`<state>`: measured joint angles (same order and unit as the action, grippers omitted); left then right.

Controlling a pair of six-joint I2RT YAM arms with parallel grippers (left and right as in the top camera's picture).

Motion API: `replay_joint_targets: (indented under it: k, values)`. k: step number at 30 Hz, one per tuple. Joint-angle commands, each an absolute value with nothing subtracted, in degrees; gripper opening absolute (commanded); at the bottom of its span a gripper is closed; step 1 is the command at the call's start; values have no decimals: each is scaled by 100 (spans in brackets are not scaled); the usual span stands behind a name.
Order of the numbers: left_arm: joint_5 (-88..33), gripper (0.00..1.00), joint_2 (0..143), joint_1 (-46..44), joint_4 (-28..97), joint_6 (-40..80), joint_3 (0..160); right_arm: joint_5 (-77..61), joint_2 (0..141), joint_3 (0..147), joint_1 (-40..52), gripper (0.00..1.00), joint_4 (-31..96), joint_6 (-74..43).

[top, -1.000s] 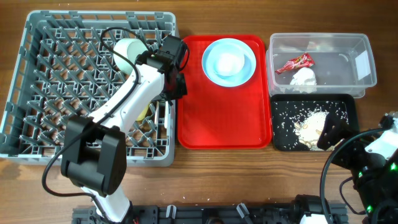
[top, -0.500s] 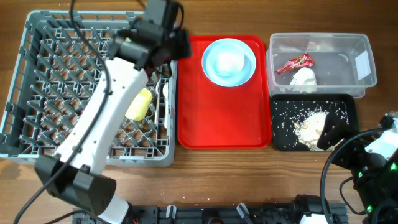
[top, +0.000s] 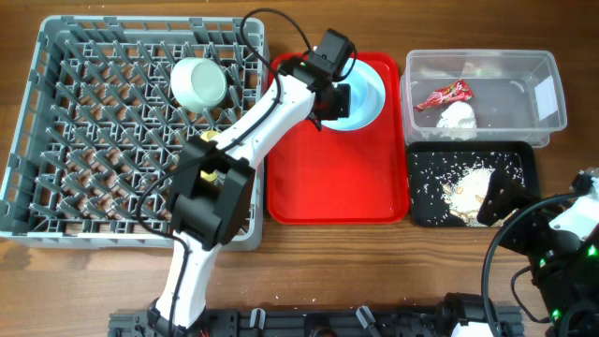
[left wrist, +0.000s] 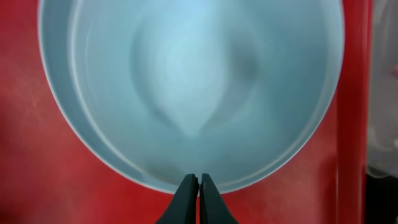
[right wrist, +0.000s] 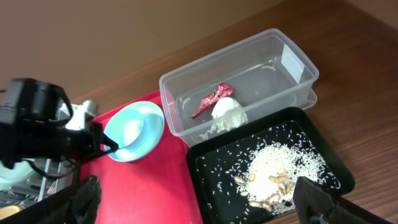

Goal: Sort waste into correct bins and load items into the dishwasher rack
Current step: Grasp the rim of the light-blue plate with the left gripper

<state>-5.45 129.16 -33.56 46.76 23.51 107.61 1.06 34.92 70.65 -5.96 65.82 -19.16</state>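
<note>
Now, overhead, your left gripper (top: 328, 100) hangs over the plate (top: 365, 86) on the red tray (top: 328, 183); in the left wrist view its jaws are together, so descending would just shove the rim; right wrist view, the right gripper (right wrist: 199, 202) gapes, idle.

The worktop (top: 309, 253) is of mid-brown wood. In the overhead view its grain runs in long streaks from left to right, with darker and lighter bands side by side. The light on it is soft and even, and the shadows on the wood are faint and short. In the right wrist view a plain tan backdrop (right wrist: 93, 31) lies beyond the worktop's far edge; whether it is a wall or a panel cannot be told.
</note>
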Motion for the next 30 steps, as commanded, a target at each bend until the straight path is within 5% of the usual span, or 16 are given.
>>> replay_joint_targets:
  k: [1,7,13,15,21,25,30]
  values:
    - [-401,4,13139,-3365,4611,2445,10783,32,3465,7081,-607,100,6567,-1820]
    - [-399,9,13078,-3385,4501,2488,10812,32,3465,7081,-607,100,6567,-1820]
    - [-408,64,12460,-3376,4259,2751,10814,32,3465,7081,-607,100,6567,-1820]
    - [-513,70,12438,-3378,3938,2744,10890,32,3465,7081,-607,100,6567,-1820]
    - [-117,61,12665,-3940,2899,1986,10897,32,3465,7081,-607,100,6567,-1820]
    - [655,40,13023,-4215,2353,1472,10897,32,3465,7081,-607,100,6567,-1820]
    - [679,36,13474,-4211,2370,1212,10871,32,3465,7081,-607,100,6567,-1820]
